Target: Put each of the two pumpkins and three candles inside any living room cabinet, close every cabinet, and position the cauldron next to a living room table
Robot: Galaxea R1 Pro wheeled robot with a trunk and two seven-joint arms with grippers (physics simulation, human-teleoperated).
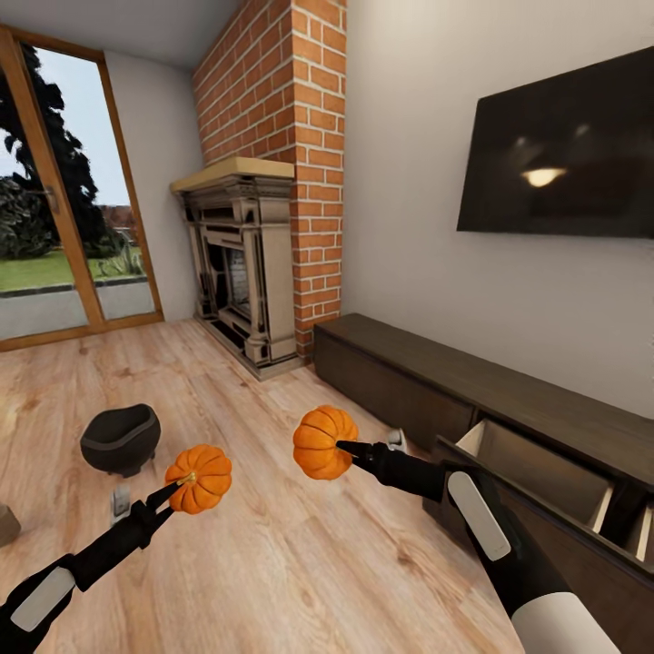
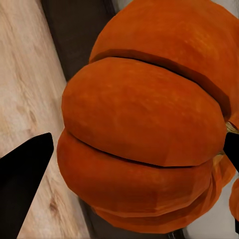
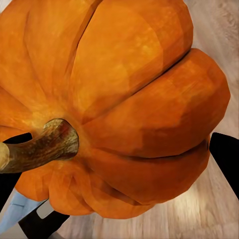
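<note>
Gripping unlabelled pumpkins (image 1: pixel 198 479), both arms.

cabinet (image 1: pixel 509 400) cut off at right edge, television (image 1: pixel 563 150) likewise

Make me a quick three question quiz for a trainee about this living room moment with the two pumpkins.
1. True or false: each gripper is shut on a pumpkin.
2. Which way is the cabinet's open drawer from the robot? A) ahead to its right B) ahead to its left
3. What black pot sits on the floor ahead to the left?

Key:
1. True: the left gripper holds the left pumpkin, the right gripper the right pumpkin.
2. A.
3. The cauldron.
</note>
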